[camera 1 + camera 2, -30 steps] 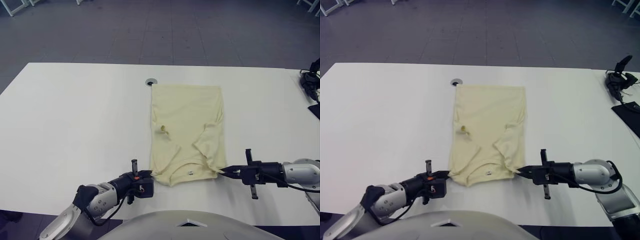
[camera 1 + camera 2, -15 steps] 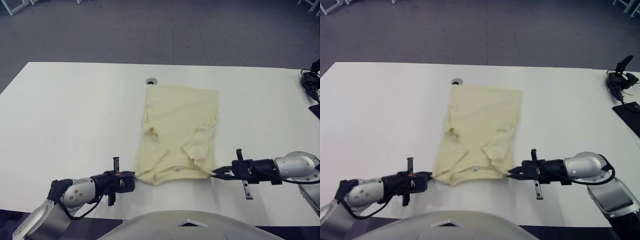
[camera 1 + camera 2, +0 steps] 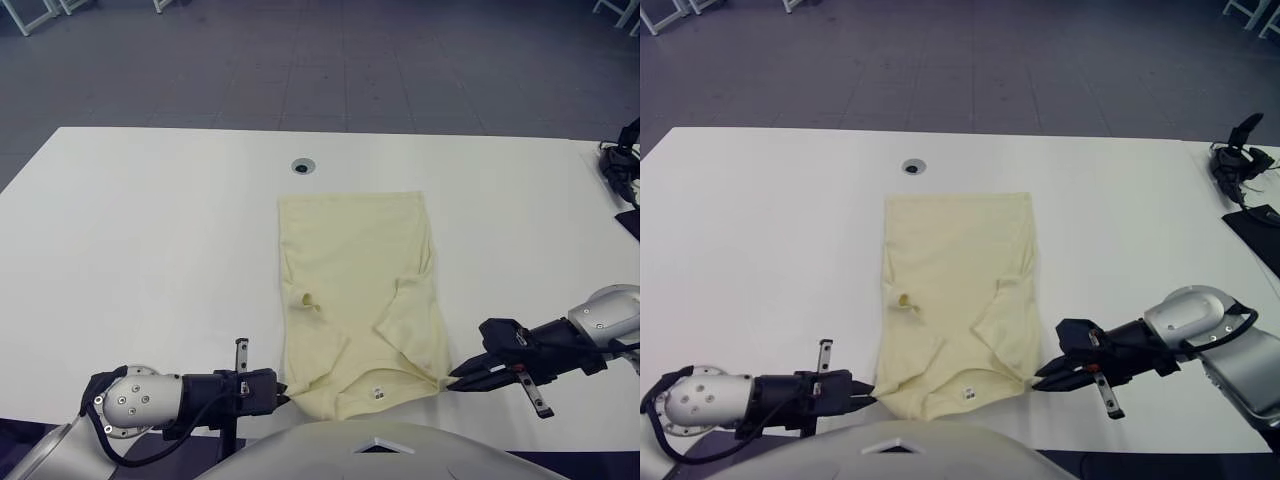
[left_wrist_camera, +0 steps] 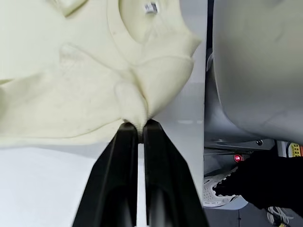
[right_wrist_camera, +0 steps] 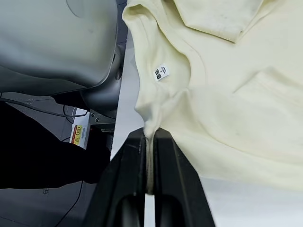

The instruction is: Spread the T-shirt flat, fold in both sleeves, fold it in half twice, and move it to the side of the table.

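On the desk [image 3: 150, 220] lies the T-shirt [image 3: 350, 290], sleeves seemingly folded in, both halvings and the move aside left to do, its near corners pinched shut by the left fingers [image 4: 124, 161] and right fingers [image 5: 131, 161].

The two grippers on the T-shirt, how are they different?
The left gripper pinches the T-shirt's near left corner; the right gripper pinches the near right one. The left gripper points straight across the table; the right gripper slants in. Both are shut on the T-shirt.
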### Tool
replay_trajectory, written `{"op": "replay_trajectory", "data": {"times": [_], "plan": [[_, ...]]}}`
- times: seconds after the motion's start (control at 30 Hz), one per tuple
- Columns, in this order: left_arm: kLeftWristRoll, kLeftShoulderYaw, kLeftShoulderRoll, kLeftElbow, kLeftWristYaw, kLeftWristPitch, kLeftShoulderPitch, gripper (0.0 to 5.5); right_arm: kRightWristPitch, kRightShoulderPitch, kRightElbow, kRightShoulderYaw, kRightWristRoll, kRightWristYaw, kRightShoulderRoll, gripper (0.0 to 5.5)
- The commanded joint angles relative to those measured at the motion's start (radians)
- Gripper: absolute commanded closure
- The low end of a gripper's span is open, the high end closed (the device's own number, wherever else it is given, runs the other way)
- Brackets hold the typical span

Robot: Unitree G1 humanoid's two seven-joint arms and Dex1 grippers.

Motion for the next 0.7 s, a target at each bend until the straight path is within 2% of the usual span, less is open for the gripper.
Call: {"op": "replay_trajectory", "data": {"times": [0.03,0.23,0.47,0.7], "plan": [[-0.064,0.048,-0.027,0.045,0.031,0.047,-0.163,5.50,0.028,-0.219,0.078,0.033,-0.013,0.002,0.036,5.47],[-0.182,0.102,-0.020,0.180,0.014,0.096,-0.434,5.50,0.017,-0.605,0.310,0.157,-0.118,0.009,0.186,5.47],[-0.127,0.018,-0.039,0.443,0.006,0.031,-0.732,5.50,-0.102,-0.904,0.649,0.260,-0.287,0.018,0.359,5.47],[-0.051,-0.072,-0.127,0.721,0.007,-0.071,-0.933,5.50,-0.259,-1.094,1.004,0.285,-0.422,0.000,0.490,5.47]]}}
